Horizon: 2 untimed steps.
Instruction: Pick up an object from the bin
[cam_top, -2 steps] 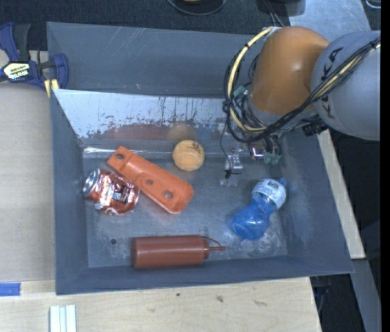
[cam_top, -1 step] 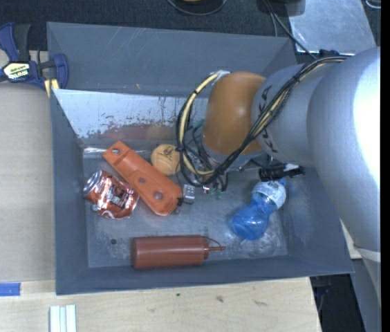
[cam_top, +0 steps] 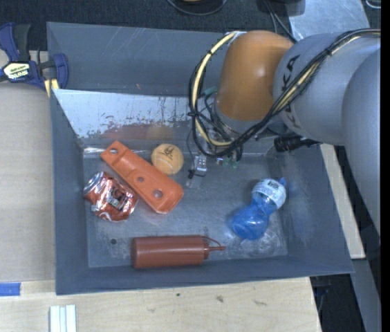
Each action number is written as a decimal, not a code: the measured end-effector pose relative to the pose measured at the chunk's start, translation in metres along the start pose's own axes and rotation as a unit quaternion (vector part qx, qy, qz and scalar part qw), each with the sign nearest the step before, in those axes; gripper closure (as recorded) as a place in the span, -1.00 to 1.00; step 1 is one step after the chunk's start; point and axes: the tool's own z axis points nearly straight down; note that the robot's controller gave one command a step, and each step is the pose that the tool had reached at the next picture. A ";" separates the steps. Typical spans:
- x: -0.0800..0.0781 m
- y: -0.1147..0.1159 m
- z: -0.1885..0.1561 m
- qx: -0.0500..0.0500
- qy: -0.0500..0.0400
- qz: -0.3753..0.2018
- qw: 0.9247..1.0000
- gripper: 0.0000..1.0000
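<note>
Nothing can be read. Letters on the arm [cam_top: 333,81] are partly hidden; the mark on the ball [cam_top: 167,158] and the label of the bottle [cam_top: 258,209] right of it are illegible.

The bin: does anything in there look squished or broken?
Yes. The blue plastic bottle at the right of the bin is crumpled and twisted. The red and silver can at the left looks crushed too. The brown squeeze bottle lies on its side near the front wall.

The claw [cam_top: 196,171] is largely hidden under the orange cover [cam_top: 254,75] and cables [cam_top: 205,120]. The far right corner of the bin [cam_top: 67,206] is covered by the arm [cam_top: 333,81]. The print on the crushed red can [cam_top: 110,196] and the mark on the tan ball [cam_top: 166,158] cannot be read.
</note>
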 end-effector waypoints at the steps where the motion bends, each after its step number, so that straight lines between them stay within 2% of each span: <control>1: 0.050 0.040 0.051 0.002 0.011 0.049 0.999 -1.00; 2: 0.020 0.058 0.079 0.000 0.000 0.113 0.994 -1.00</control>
